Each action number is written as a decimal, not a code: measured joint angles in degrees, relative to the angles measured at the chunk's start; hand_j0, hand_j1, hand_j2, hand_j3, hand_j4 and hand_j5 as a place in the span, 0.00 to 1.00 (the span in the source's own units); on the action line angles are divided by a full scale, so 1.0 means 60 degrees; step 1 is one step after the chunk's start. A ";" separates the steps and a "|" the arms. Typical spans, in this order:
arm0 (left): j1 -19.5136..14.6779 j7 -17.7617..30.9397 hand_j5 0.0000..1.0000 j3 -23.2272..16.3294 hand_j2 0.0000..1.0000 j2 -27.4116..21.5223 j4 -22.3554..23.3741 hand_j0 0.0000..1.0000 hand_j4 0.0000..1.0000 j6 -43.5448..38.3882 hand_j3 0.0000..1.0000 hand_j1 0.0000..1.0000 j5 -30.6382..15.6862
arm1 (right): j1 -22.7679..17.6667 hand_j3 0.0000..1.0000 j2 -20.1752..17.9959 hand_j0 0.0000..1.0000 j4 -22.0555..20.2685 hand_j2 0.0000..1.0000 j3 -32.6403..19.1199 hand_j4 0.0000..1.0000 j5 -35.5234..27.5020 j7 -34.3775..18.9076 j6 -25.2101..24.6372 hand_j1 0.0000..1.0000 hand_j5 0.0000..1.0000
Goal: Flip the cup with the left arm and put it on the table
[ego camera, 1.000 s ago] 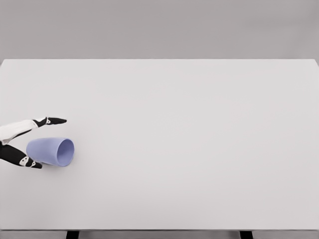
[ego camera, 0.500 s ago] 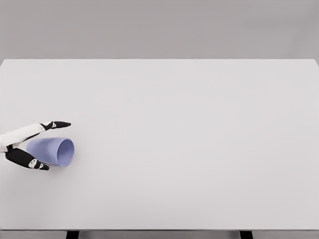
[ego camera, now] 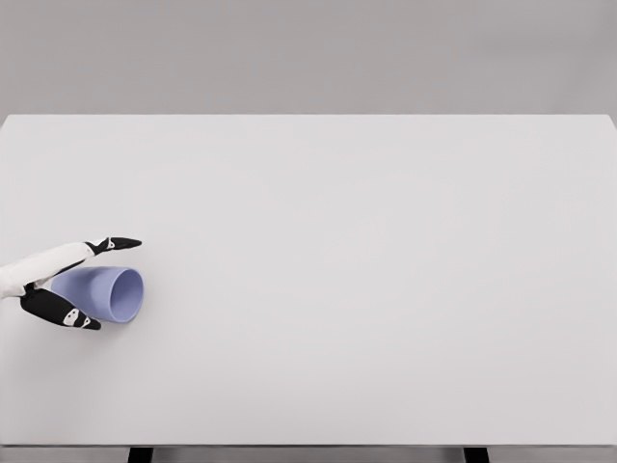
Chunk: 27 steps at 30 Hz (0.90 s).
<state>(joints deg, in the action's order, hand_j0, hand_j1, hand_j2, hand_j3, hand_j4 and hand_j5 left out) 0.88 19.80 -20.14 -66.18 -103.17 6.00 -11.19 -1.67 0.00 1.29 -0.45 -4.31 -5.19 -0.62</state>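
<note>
A light blue cup (ego camera: 104, 292) lies on its side on the white table (ego camera: 366, 270), near the left edge, its mouth facing right. My left hand (ego camera: 108, 283) comes in from the left edge and straddles the cup's closed end. One black-tipped finger (ego camera: 114, 244) reaches over the far side and the thumb (ego camera: 62, 311) lies along the near side. The hand is open, and whether the fingers touch the cup is not clear. No right arm shows.
The table's front edge (ego camera: 308, 446) runs along the bottom of the view, with two dark legs below it. A grey wall stands behind the far edge.
My left hand has slid to the right, further along the cup, and the finger and thumb have drawn closer around it. The cup has not moved.
</note>
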 measured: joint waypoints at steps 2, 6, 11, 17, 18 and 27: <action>0.0000 -0.0001 1.00 0.0000 1.00 0.0013 0.0000 1.00 1.00 -0.0042 1.00 1.00 0.0078 | 0.0000 1.00 0.0000 1.00 0.0001 1.00 0.0000 1.00 0.0000 0.0001 0.0000 1.00 1.00; 0.0015 -0.0001 1.00 0.0000 1.00 0.0102 0.0000 1.00 1.00 -0.0077 1.00 1.00 0.0148 | 0.0000 1.00 0.0000 1.00 -0.0002 1.00 0.0000 1.00 0.0000 0.0000 0.0000 1.00 1.00; 0.0015 -0.0002 1.00 0.0000 1.00 0.0173 0.0000 1.00 1.00 -0.0089 1.00 1.00 0.0272 | 0.0000 1.00 0.0000 1.00 0.0001 1.00 0.0000 1.00 0.0000 0.0001 0.0000 1.00 1.00; 0.0015 -0.0001 1.00 0.0000 1.00 0.0335 0.0000 1.00 1.00 -0.0347 1.00 1.00 0.0474 | 0.0000 1.00 0.0000 1.00 0.0001 1.00 0.0000 1.00 0.0000 0.0001 0.0000 1.00 1.00; 0.0015 -0.0002 1.00 -0.0004 1.00 0.0344 0.0000 1.00 1.00 -0.0372 1.00 1.00 0.0486 | 0.0000 1.00 0.0000 1.00 0.0000 1.00 0.0000 1.00 0.0000 0.0000 0.0000 1.00 1.00; 0.0015 -0.0002 1.00 -0.0042 1.00 0.0502 0.0016 1.00 1.00 -0.0453 1.00 1.00 0.0626 | 0.0000 1.00 0.0000 1.00 -0.0003 1.00 0.0000 1.00 0.0000 0.0002 0.0000 1.00 1.00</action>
<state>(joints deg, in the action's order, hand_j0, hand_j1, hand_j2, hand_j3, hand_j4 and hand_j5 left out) 0.97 19.79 -20.39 -63.17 -103.07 3.28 -7.43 -1.67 0.00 1.28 -0.45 -4.31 -5.18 -0.62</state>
